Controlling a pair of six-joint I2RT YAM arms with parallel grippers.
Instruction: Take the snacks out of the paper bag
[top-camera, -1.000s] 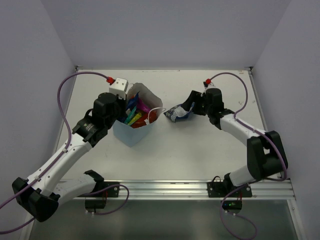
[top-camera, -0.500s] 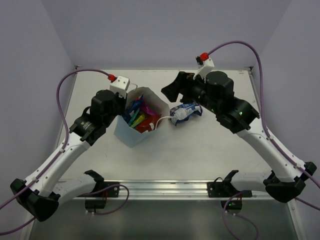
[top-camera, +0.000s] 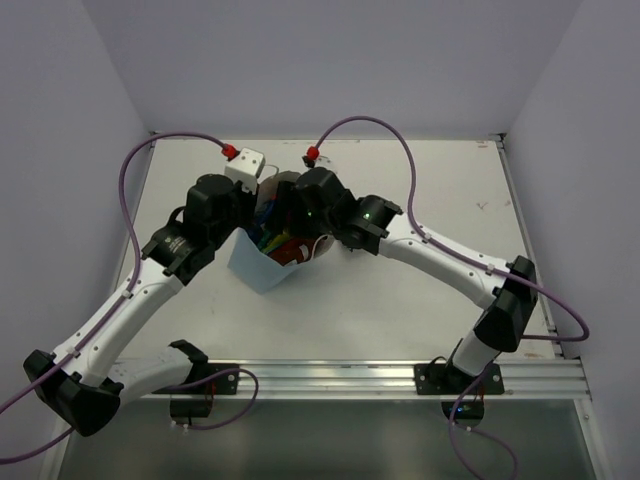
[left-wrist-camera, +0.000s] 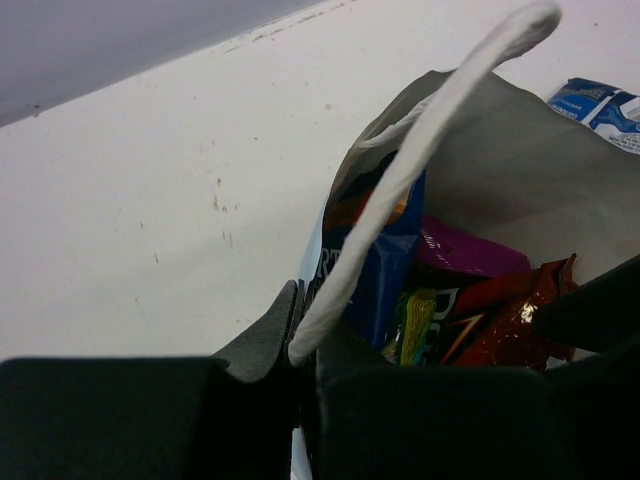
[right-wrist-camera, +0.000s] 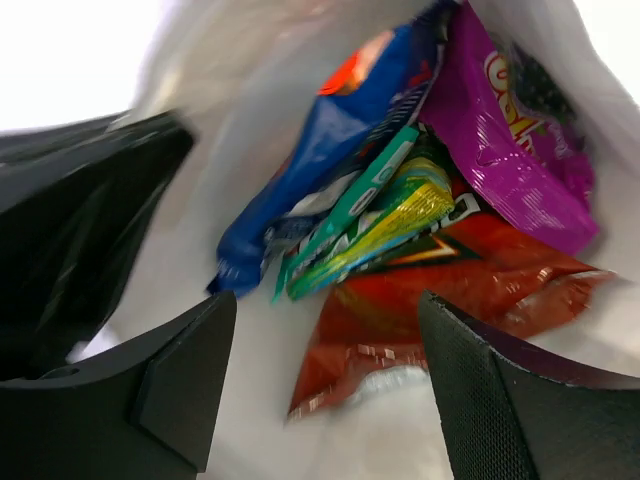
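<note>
The light-blue paper bag (top-camera: 255, 268) stands at centre left. My left gripper (top-camera: 245, 212) is shut on its near rim and white handle (left-wrist-camera: 420, 170). My right gripper (top-camera: 287, 215) is open just above the bag's mouth, empty. In the right wrist view its gripper (right-wrist-camera: 330, 385) frames the red-orange Doritos packet (right-wrist-camera: 430, 290), with the teal (right-wrist-camera: 350, 215), green-yellow (right-wrist-camera: 405, 210), dark blue (right-wrist-camera: 310, 170) and magenta-purple (right-wrist-camera: 510, 160) packets behind. The blue-white packet (left-wrist-camera: 600, 100) lies on the table outside the bag; the top view hides it under the right arm.
The white table (top-camera: 400, 310) is walled at the back and sides. Purple cables (top-camera: 360, 125) arch over both arms. My left gripper body (right-wrist-camera: 70, 220) shows dark at the bag's left wall, close to my right fingers (right-wrist-camera: 180, 380).
My right arm left the blue-white packet on the table, rose, and swung left over the bag's mouth with jaws open. The left gripper kept its hold; the bag tilted slightly.
</note>
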